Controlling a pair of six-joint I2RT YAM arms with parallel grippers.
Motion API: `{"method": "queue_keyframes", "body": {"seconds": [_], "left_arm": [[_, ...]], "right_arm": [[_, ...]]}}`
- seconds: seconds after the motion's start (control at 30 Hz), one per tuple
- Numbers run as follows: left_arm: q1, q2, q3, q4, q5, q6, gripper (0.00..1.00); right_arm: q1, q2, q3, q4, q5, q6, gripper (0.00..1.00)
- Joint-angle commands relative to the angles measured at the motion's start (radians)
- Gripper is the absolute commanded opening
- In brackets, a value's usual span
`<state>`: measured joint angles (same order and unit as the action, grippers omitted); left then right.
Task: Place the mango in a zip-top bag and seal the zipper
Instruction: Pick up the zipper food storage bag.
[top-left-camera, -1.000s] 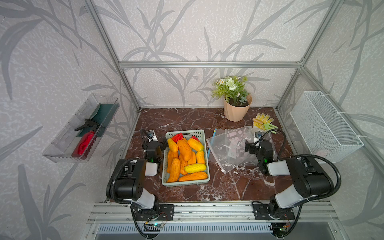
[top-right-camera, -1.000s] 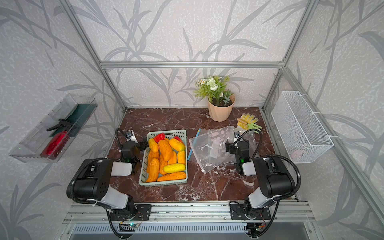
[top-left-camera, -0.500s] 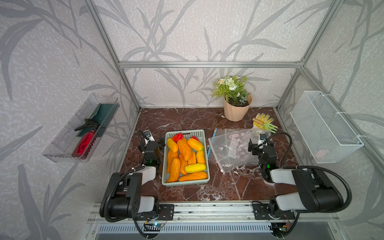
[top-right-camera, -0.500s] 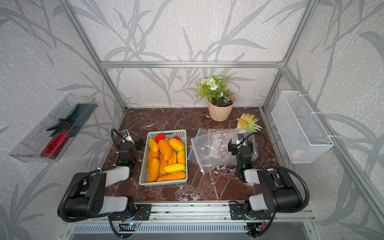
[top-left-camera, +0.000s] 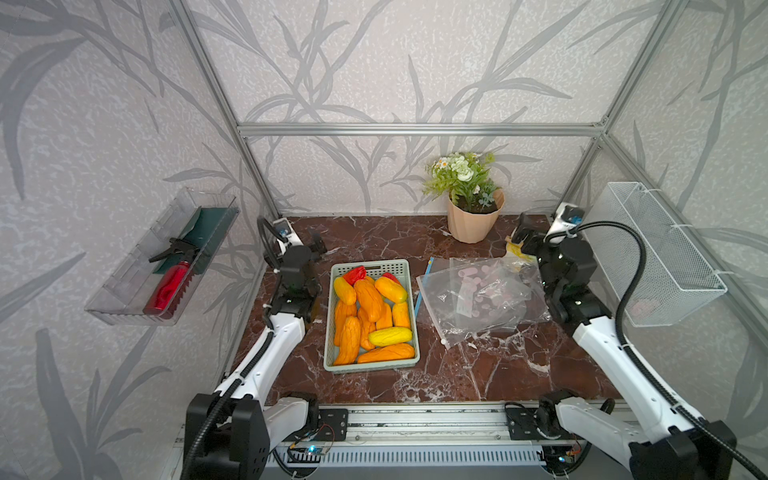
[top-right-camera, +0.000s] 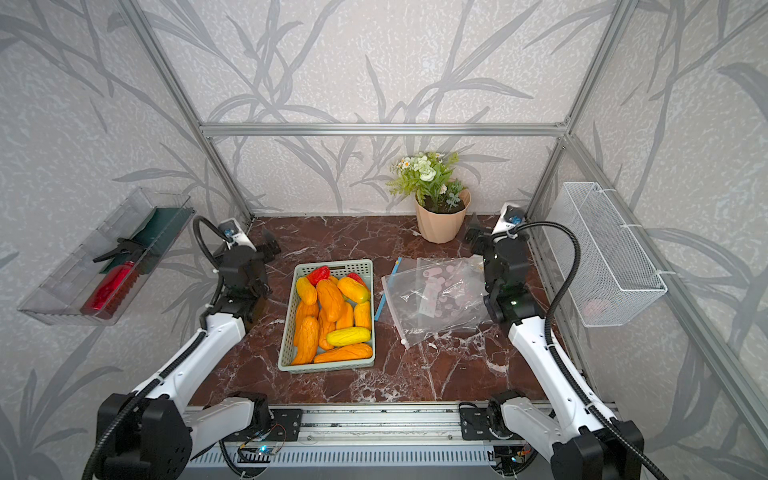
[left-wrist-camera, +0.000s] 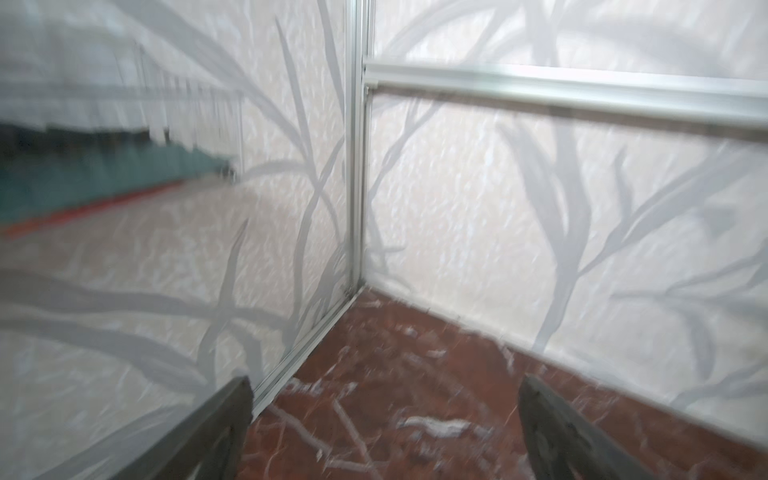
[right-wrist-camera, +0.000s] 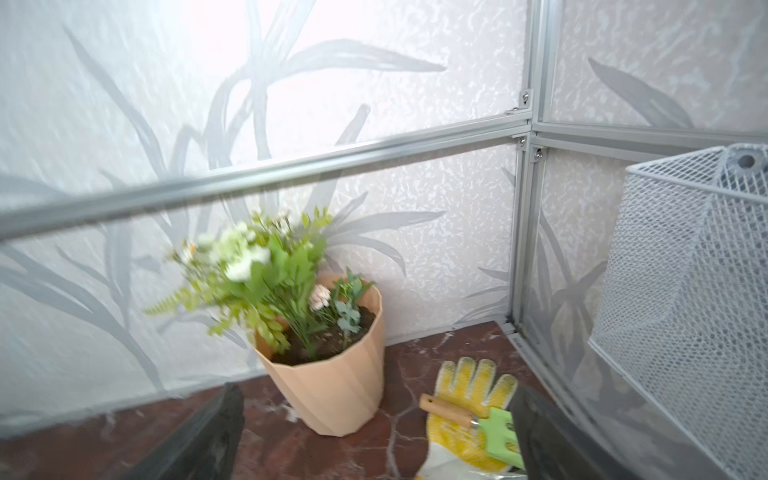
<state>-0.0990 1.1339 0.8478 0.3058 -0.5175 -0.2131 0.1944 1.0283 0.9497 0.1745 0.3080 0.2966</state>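
Overhead, in both top views, the left claw (top-left-camera: 311, 246) is released, its fingers spread and empty. It is raised near the far left corner of the bench (top-left-camera: 478, 376) and points toward the back wall. The right claw (top-left-camera: 521, 237) is likewise spread and empty, near the far right corner.

The mangoes (top-left-camera: 368, 299), orange and yellow, lie heaped in a green basket (top-left-camera: 371, 368). The basket sits between the two arms, behind the left claw and to its right, apart from it.

The zip-top bag (top-left-camera: 484, 297) lies flat and crinkled on the bench, behind the right claw and to its left. Its edge reaches that arm's wrist; contact cannot be told. The zipper (top-left-camera: 423, 289) runs along the bag edge facing the basket, just beside the basket's wall. A flower pot (top-left-camera: 473, 226) stands near the right claw, to its left.

Left wrist view, blurred: two dark fingers (left-wrist-camera: 224, 428) stand wide apart with only bare bench between them. Ahead of the claw the side and back walls meet at a metal post (left-wrist-camera: 356, 166).

Right wrist view: the fingers (right-wrist-camera: 208, 432) stand wide apart, grasping nothing. The flower pot (right-wrist-camera: 336, 390) stands ahead of the claw. A yellow glove (right-wrist-camera: 469, 395) lies beside the pot, with a small green trowel (right-wrist-camera: 496, 430) on it. A wire basket (right-wrist-camera: 685, 291) hangs on the wall to the claw's right.
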Motion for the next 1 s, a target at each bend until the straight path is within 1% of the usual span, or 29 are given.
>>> {"method": "queue_keyframes", "body": {"seconds": [0.0, 0.03, 0.07, 0.1, 0.17, 0.2, 0.23, 0.27, 0.3, 0.37, 0.43, 0.5, 0.57, 0.7, 0.77, 0.83, 0.87, 0.97], "left_arm": [[0.030, -0.030, 0.077, -0.377, -0.023, -0.416, 0.99], [0.058, -0.030, 0.066, -0.348, 0.093, -0.486, 0.99], [0.062, -0.022, 0.077, -0.355, 0.153, -0.517, 0.99], [0.061, 0.002, 0.109, -0.383, 0.238, -0.509, 0.99], [0.040, 0.058, 0.197, -0.515, 0.362, -0.564, 0.99], [0.022, 0.076, 0.229, -0.577, 0.404, -0.573, 0.99], [-0.009, 0.088, 0.253, -0.636, 0.425, -0.581, 0.99], [-0.041, 0.088, 0.260, -0.682, 0.434, -0.580, 0.99], [-0.069, 0.080, 0.253, -0.712, 0.435, -0.581, 0.99], [-0.118, 0.045, 0.210, -0.754, 0.470, -0.601, 0.98], [-0.140, 0.007, 0.165, -0.787, 0.515, -0.632, 0.94], [-0.158, -0.033, 0.122, -0.826, 0.533, -0.663, 0.91], [-0.164, -0.078, 0.080, -0.839, 0.556, -0.693, 0.87], [-0.176, -0.134, 0.041, -0.840, 0.586, -0.738, 0.80], [-0.188, -0.148, 0.036, -0.847, 0.586, -0.750, 0.79], [-0.197, -0.159, 0.035, -0.852, 0.579, -0.759, 0.78], [-0.200, -0.166, 0.033, -0.856, 0.575, -0.765, 0.77], [-0.203, -0.187, 0.024, -0.856, 0.565, -0.778, 0.75]], "right_arm": [[-0.113, 0.001, -0.079, -0.287, -0.316, 0.311, 0.99], [-0.116, 0.004, -0.087, -0.282, -0.375, 0.308, 0.99], [-0.094, 0.013, -0.065, -0.344, -0.361, 0.296, 0.99], [-0.036, 0.034, -0.007, -0.452, -0.293, 0.254, 1.00], [0.134, 0.112, 0.126, -0.649, -0.147, 0.092, 1.00], [0.208, 0.153, 0.170, -0.723, -0.089, 0.044, 1.00], [0.288, 0.192, 0.199, -0.782, -0.048, 0.005, 1.00], [0.356, 0.227, 0.199, -0.815, -0.027, -0.014, 0.96], [0.401, 0.255, 0.185, -0.828, -0.032, -0.020, 0.91], [0.471, 0.311, 0.140, -0.846, -0.090, -0.012, 0.81], [0.528, 0.361, 0.105, -0.839, -0.145, -0.017, 0.75], [0.589, 0.414, 0.088, -0.824, -0.153, -0.032, 0.74], [0.620, 0.485, 0.096, -0.814, -0.165, -0.041, 0.75], [0.631, 0.623, 0.139, -0.787, -0.198, -0.061, 0.77], [0.641, 0.665, 0.157, -0.766, -0.178, -0.070, 0.79], [0.641, 0.673, 0.161, -0.739, -0.153, -0.067, 0.81], [0.640, 0.705, 0.166, -0.734, -0.133, -0.064, 0.82], [0.641, 0.756, 0.193, -0.734, -0.091, -0.056, 0.82]]}}
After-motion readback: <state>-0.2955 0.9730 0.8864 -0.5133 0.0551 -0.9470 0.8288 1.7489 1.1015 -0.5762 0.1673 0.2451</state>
